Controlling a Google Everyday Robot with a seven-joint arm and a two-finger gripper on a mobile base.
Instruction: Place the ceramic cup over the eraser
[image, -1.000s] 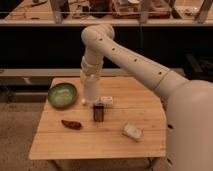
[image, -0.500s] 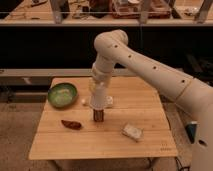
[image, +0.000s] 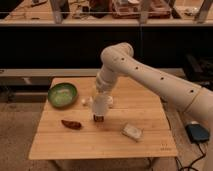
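Wooden table (image: 145, 142): taken as the landmark for all positions.

Gripper (image: 101, 97): located above the table's centre, at the end of the white arm (image: 150, 75) reaching in from the right. Whether the fingers were wide or narrow could not be told; they were hidden behind the cup.

Ceramic cup (image: 100, 105): white, held at the gripper, positioned directly above the eraser, lower edge at or just over its top.

Eraser (image: 98, 118): small dark block, upright near the table's centre.

Green bowl (image: 63, 94): at the table's back left.

Reddish-brown object (image: 71, 124): on the table's left front.

Pale wrapped packet (image: 133, 131): on the table's right front.
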